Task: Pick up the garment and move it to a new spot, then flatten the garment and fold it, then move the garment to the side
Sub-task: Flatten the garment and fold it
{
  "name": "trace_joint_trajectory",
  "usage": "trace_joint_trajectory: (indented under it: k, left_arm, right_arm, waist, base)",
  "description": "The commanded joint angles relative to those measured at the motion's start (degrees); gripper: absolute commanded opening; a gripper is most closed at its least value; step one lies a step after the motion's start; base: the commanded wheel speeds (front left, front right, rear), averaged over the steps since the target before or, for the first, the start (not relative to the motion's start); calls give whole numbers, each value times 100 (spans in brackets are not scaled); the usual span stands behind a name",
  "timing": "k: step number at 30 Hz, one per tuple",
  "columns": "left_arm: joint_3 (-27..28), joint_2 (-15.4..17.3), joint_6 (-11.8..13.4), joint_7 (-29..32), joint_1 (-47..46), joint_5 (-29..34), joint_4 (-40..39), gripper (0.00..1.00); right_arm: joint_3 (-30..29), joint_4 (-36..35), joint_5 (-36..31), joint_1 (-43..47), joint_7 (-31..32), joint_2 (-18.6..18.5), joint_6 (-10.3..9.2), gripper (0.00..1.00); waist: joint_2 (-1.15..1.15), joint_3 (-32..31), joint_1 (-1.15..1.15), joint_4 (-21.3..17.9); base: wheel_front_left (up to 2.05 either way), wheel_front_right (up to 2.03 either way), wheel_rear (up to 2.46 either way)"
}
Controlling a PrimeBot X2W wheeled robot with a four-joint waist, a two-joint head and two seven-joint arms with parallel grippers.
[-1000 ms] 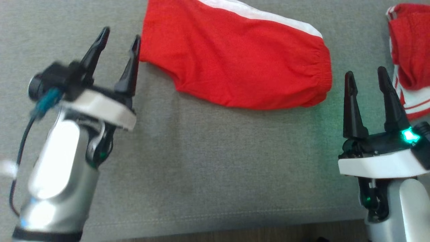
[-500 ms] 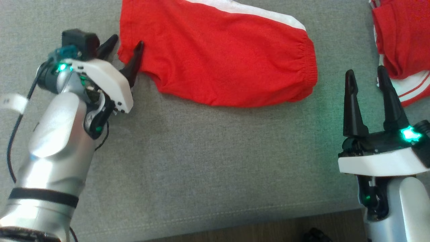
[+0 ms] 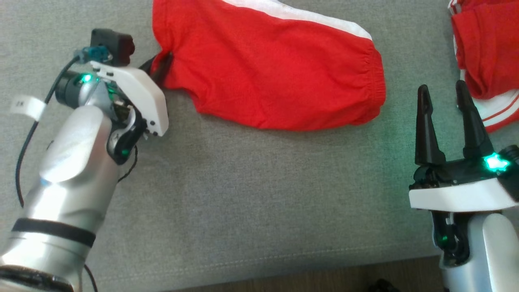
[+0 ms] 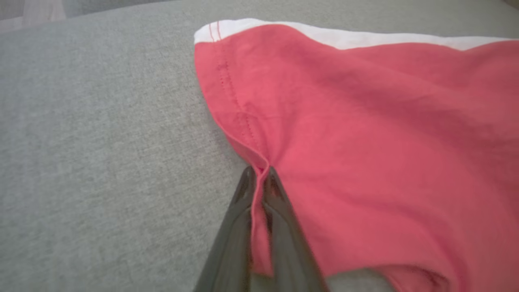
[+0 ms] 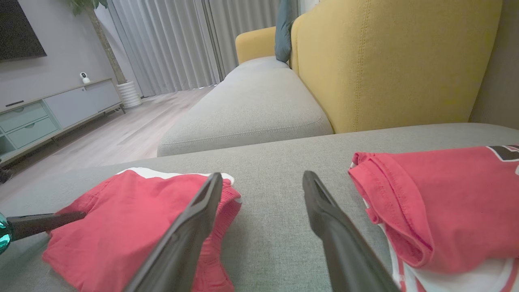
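The shorts (image 3: 275, 69) are spread by the far edge of the cushion (image 3: 259, 194), with a white stripe along their far side. Their left hem is pinched between the closed fingers of the left gripper (image 4: 259, 182). The right gripper (image 3: 442, 86) is held wide and empty near the front right corner, between the shorts and another red garment (image 3: 486, 52) at the right edge.

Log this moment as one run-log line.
left gripper: shut on edge of red garment | right gripper: open, empty | garment: lying on grey cushion
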Motion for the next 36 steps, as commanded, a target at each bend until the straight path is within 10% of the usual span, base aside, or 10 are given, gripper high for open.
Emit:
trace_joint_trajectory:
  k: [1,18,19,20,21,30,36]
  left_arm:
    - [67,250,8,-16,213,18,40,0]
    - [353,476,609,-598,2171,-443,-1551,0]
    - [367,478,645,-583,2244,-473,-1636,29]
    - [381,470,678,-590,2305,-499,-1725,88]
    - [397,469,728,-630,2357,-498,-1820,100]
    - [991,570,1635,-2050,2692,12,-2870,100]
    - [1254,679,1732,-2214,2840,405,-3688,100]
  right_arm:
    - [92,-165,32,13,-18,-16,-11,100]
    - [139,54,-63,141,220,-16,-11,100]
    - [133,49,-65,143,229,-16,-11,100]
    - [124,43,-38,148,235,-16,-11,100]
    - [110,35,-28,153,240,-16,-11,100]
    - [-27,-227,-237,23,354,-16,-11,100]
    - [-146,-450,-333,35,500,-16,-11,100]
  waist:
    - [0,-34,0,26]
    - [0,-540,0,345]
    - [0,-546,0,353]
    - [0,-549,0,365]
    - [0,-556,0,378]
    - [0,-608,0,611]
    - [0,-682,0,731]
  base:
    - [0,0,0]
    - [0,0,0]
    - [0,0,0]
    - [0,0,0]
    - [0,0,0]
    - [0,0,0]
    - [0,0,0]
